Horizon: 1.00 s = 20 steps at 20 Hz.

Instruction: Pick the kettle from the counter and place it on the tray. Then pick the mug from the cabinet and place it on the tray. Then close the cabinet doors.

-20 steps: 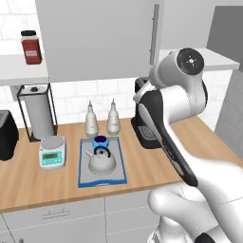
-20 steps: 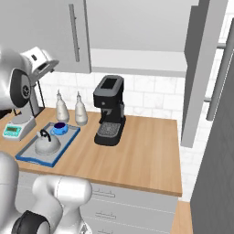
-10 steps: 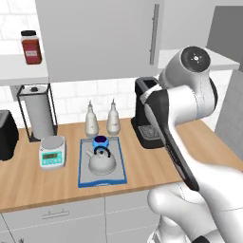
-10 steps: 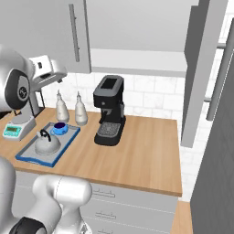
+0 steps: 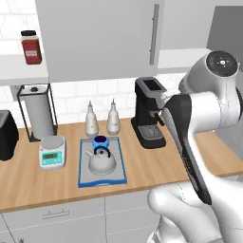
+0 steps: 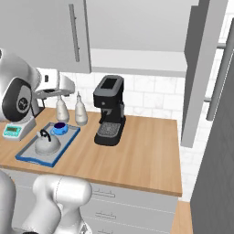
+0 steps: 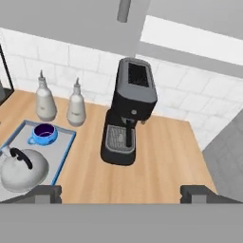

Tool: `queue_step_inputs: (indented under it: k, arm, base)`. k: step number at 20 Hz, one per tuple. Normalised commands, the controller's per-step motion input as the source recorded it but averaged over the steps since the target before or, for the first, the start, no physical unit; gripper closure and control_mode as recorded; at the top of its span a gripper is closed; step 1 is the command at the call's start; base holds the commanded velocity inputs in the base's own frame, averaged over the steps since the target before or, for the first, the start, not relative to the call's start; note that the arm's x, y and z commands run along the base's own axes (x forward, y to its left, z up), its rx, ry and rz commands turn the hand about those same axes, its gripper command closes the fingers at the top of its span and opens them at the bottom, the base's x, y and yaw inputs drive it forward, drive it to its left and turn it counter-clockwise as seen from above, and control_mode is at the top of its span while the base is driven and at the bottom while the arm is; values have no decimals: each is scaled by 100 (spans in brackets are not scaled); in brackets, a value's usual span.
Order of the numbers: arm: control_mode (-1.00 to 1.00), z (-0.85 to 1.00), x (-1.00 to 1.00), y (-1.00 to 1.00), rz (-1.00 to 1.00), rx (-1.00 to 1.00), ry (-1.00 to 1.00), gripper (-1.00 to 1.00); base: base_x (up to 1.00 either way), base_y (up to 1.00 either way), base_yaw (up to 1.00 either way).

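Now the kettle and the mug both sit on the tray near the surface's left end. The end effector is wide and empty. A cabinet door hangs open; a careless swing could bump the coffee machine.

Silver-grey kettle, bright blue mug, blue-rimmed grey tray, black coffee machine.
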Motion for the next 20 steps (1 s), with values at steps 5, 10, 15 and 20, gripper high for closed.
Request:
queue_step_inputs:
  k: [5,10,15,20]
  arm:
    - [-100,-32,-72,-52,-12,24,-11,-100]
    - [-100,-15,5,-74,-1,30,-6,-100]
    - [-100,-12,1,-69,3,28,-22,-100]
    - [-100,-17,-8,-66,0,28,-15,-100]
  base:
    - [0,0,0]
    - [0,0,0]
    - [0,0,0]
    - [0,0,0]
